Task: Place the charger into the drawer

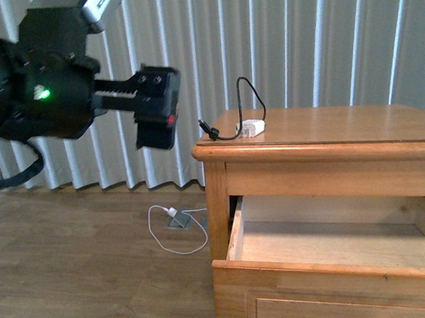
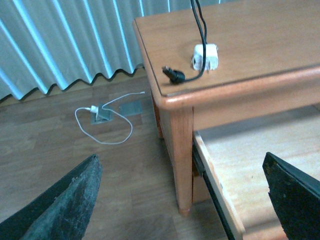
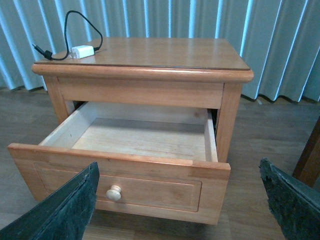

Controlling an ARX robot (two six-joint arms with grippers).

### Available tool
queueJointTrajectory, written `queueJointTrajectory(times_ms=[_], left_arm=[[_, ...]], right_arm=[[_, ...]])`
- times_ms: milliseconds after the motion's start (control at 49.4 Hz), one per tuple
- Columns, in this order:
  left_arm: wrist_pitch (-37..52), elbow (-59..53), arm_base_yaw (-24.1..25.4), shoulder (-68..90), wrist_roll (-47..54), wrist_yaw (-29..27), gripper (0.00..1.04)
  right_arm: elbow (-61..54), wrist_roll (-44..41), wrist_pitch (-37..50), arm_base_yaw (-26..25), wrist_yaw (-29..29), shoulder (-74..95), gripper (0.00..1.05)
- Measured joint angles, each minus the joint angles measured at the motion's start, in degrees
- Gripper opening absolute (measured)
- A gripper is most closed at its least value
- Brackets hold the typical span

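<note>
Approach step, nothing grasped yet. Left gripper is spread wide and empty. The charger lies ahead of it, well apart, on the nightstand corner. The drawer stands open below. Right gripper is also wide and empty. Next: advance, then pinch the charger.

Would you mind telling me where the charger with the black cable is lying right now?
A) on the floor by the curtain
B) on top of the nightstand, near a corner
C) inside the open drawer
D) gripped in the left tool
B: the charger rests on the nightstand top near one corner, its black cable looping up, while the drawer below stands pulled open.
</note>
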Motion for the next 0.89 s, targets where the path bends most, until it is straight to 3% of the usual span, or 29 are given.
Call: queueJointTrajectory(times_ms=[627,890], left_arm=[[-7.7,48.0,-1.5,37.6,-3.4,-1.5,0.99],[-13.8,66.2,-2.4,49.3,-4.1,0.9,0.99]], right_arm=[[0.0,0.0,0.0,0.0,0.0,0.0,0.96],[0.0,0.0,0.0,0.0,0.0,0.0,0.96]])
